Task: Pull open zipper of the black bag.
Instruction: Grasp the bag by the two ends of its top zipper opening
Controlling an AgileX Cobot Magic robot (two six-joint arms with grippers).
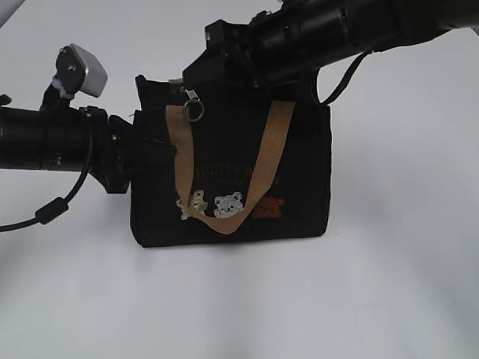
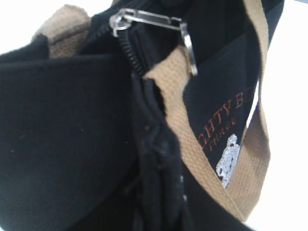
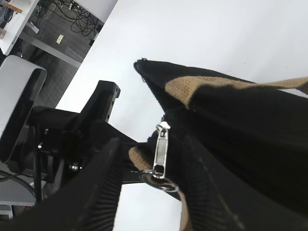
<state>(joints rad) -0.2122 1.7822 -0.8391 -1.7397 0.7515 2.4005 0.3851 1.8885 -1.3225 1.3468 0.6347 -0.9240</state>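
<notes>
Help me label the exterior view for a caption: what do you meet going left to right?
Left arm → zipper pull ring → cream bear patch → white bear patch → brown bear patch → bag's right edge.

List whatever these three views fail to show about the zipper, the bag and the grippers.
- Exterior view: back of the black bag, hidden behind its front.
- Left wrist view: bag lettering cut by the tan handle.
- Right wrist view: zipper teeth, blocked by the right gripper and bag fabric.
</notes>
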